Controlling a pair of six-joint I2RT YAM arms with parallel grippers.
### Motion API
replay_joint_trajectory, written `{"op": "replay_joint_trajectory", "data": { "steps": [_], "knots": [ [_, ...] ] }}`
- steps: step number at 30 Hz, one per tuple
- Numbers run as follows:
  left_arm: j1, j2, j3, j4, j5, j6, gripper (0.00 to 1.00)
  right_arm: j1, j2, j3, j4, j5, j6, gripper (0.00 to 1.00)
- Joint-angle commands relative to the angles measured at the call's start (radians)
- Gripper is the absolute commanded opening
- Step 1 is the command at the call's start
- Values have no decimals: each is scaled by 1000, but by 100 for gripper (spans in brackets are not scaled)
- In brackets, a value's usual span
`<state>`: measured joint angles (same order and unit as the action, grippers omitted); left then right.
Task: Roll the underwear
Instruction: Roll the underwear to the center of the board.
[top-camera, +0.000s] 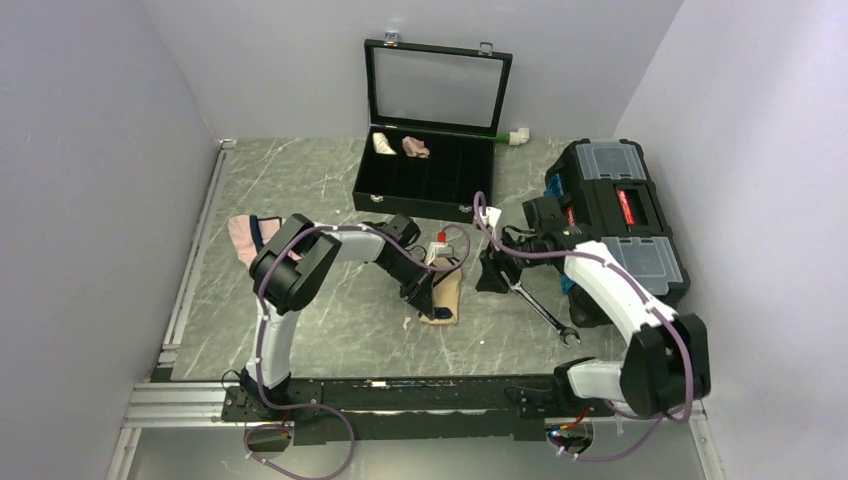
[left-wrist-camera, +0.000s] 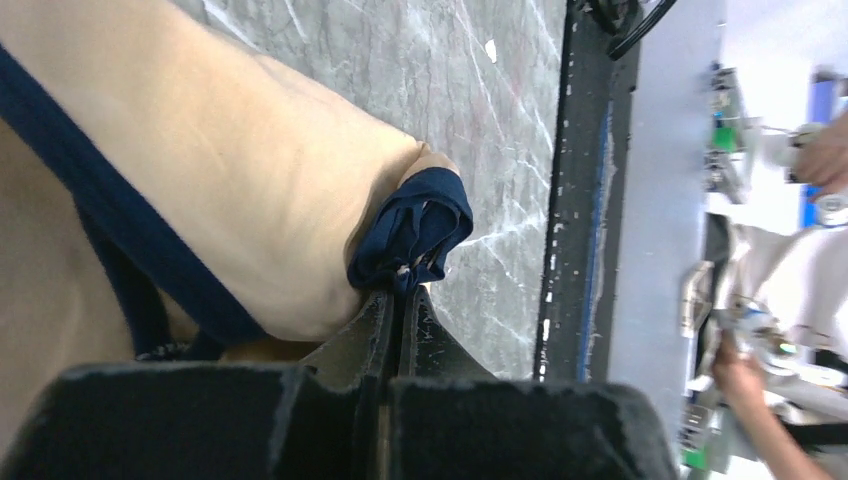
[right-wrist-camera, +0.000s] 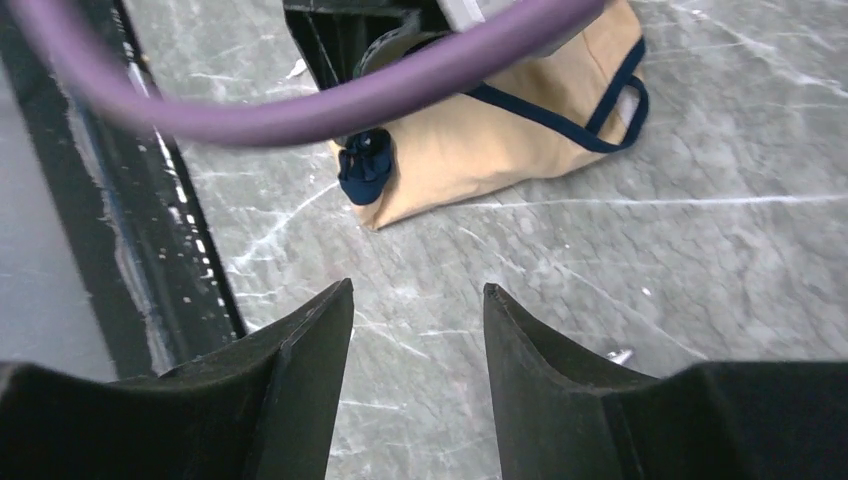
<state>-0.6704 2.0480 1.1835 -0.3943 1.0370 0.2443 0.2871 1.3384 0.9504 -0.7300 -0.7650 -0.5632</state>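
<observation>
The tan-beige underwear (top-camera: 446, 296) with thin navy edging lies folded in a narrow bundle on the marble table, in the middle. My left gripper (top-camera: 424, 293) sits at its near left corner. In the left wrist view the jaws (left-wrist-camera: 400, 291) are pressed together on a bunched bit of navy edging, with the underwear (left-wrist-camera: 250, 170) bulging just beyond. My right gripper (top-camera: 493, 276) hovers to the right of the underwear, apart from it. In the right wrist view it (right-wrist-camera: 417, 290) stands open over bare marble, with the underwear (right-wrist-camera: 490, 140) ahead of it.
An open black compartment case (top-camera: 410, 206) stands at the back, holding a cream roll (top-camera: 382, 143) and a pink roll (top-camera: 415, 147). Pink underwear (top-camera: 243, 238) lies at the left. A black toolbox (top-camera: 610, 200) and a wrench (top-camera: 545, 315) sit on the right.
</observation>
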Motion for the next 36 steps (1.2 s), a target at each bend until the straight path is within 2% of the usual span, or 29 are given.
{"op": "replay_joint_trajectory", "data": {
  "steps": [1, 7, 11, 14, 24, 29, 36],
  "knots": [
    [7, 125, 95, -204, 45, 63, 0, 19, -144, -90, 157, 102, 28, 54],
    [23, 248, 221, -345, 81, 70, 0, 83, -258, -145, 151, 197, -24, 55],
    [31, 288, 258, -374, 98, 45, 0, 248, -255, -169, 153, 320, -32, 54],
    [36, 309, 283, -406, 105, 41, 0, 375, -231, -186, 184, 418, -36, 52],
    [43, 363, 355, -494, 116, 26, 0, 641, -18, -158, 249, 605, -96, 48],
    [43, 364, 363, -504, 106, 27, 0, 707, 61, -155, 300, 670, -119, 45],
    [45, 367, 366, -518, 109, 41, 0, 722, 117, -141, 332, 697, -140, 41]
  ]
}}
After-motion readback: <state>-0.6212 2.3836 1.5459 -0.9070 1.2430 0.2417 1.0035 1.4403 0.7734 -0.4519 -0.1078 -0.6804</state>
